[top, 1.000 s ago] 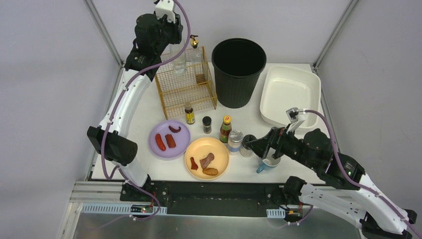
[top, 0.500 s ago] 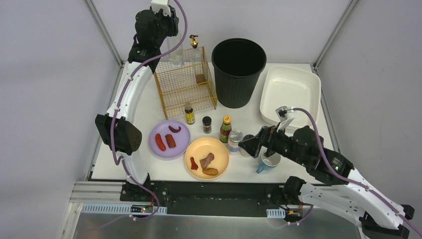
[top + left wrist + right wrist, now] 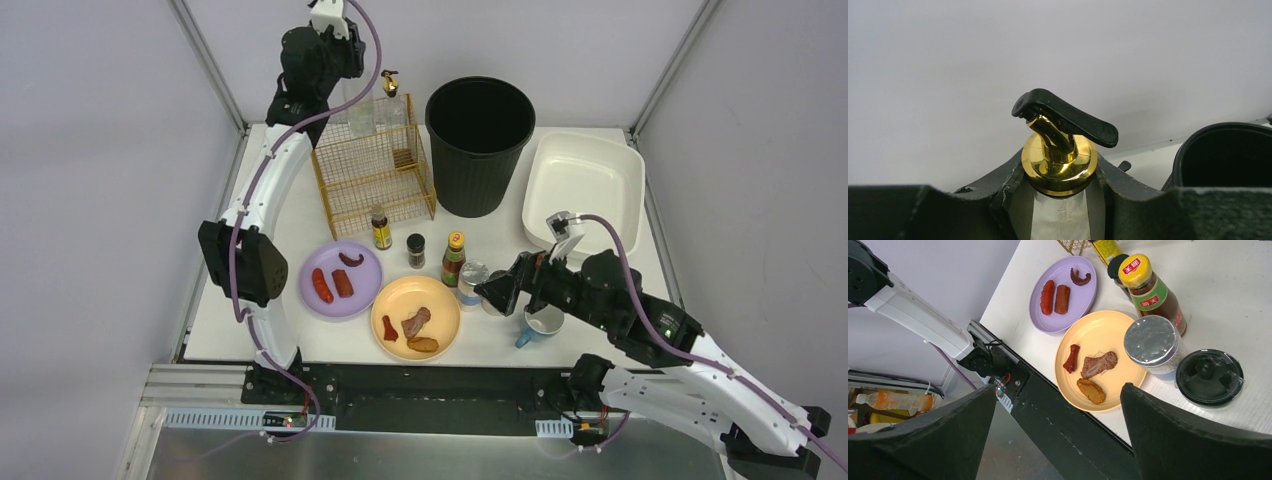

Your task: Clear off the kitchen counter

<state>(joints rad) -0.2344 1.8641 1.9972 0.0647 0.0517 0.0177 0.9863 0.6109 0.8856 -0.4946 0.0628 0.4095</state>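
The large matte white counter [image 3: 290,215] ran between grey side walls, its front edge capped by a black metal rail [image 3: 420,385]. At the far left corner the left tool [image 3: 1060,200] was clenched on the neck of a clear glass bottle [image 3: 1059,162] with a gold collar and black pour lever, at the rear of a gold wire rack [image 3: 375,175]. A tall black round bin [image 3: 478,140] stood just beside the rack's right side. A white rectangular plastic tub [image 3: 583,190] lay along the right edge, near the bin.

The right tool [image 3: 1059,405] hung with its jaws spread wide and nothing between them, over the front right part of the counter beside a black-lidded jar [image 3: 1209,377]. A silver-lidded jar [image 3: 1153,342] stood just beside that one, with a brown sauce bottle with a yellow cap [image 3: 1148,295] behind it. A light blue mug with a blue handle [image 3: 542,322] sat near the front edge, under the right arm.

A round yellow plate [image 3: 1103,330] holding food pieces lay close to the rail. A round lilac plate [image 3: 1073,305] with sausages lay just beside it to the left.

Bare counter showed along the left edge from the rack down to the rail. More showed in a band between the bin and the row of bottles, and in front of the tub toward the right edge.
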